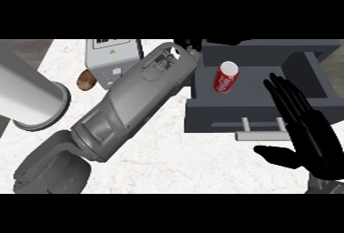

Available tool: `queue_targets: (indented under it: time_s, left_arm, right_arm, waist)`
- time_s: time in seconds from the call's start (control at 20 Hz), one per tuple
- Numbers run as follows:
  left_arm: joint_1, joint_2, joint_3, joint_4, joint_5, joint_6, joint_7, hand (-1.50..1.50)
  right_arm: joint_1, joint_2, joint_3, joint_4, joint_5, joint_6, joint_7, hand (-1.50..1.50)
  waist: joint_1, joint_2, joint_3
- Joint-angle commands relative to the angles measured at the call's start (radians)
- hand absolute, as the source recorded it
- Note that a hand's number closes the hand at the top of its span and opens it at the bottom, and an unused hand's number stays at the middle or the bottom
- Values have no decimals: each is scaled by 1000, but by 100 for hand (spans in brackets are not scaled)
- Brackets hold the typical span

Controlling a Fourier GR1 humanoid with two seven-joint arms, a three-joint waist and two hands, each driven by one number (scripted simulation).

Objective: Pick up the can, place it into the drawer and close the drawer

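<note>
The drawer (201, 113) is open, its dark grey compartment exposed. The can (226, 78), red with a silver top, is inside the compartment, close to the left wall and apart from the other walls.

The right hand (310, 136) is at the drawer's front right corner, just right of the handle (259, 132). Its fingers are straight and held side by side, pointing toward the drawer's back; the thumb is spread out below the handle. It holds nothing. Contact with the drawer cannot be determined.

The left forearm (134, 100) runs diagonally up to the drawer's back left corner. Only a dark part of the left hand (191, 46) shows there; its state cannot be told.

Left of the drawer on the counter (174, 159) are a grey box (111, 57), a brown item (86, 81) and a white cylinder (27, 95).
</note>
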Motion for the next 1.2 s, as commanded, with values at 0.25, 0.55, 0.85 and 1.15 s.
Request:
queue_targets:
  time_s: [0.25, 0.55, 0.85, 1.15]
  left_arm:
    - [100, 67, 0, -126, -61, 8, 55, -150]
    - [99, 211, -50, -328, -103, 16, 263, -150]
    - [178, 341, -31, -444, -110, -39, 287, -150]
    - [248, 382, -36, -551, -135, -22, 343, -150]
  right_arm:
    - [-89, 74, -23, 382, 127, -266, -83, -150]
    - [-188, 108, -52, 577, 174, -361, -81, -150]
    - [-266, 117, -74, 768, 236, -457, -99, -150]
    - [-435, 108, -132, 1017, 269, -566, -128, -150]
  waist:
    - [24, -5, 1]
    - [48, -13, 1]
    - [62, -9, 0]
    - [59, -4, 1]
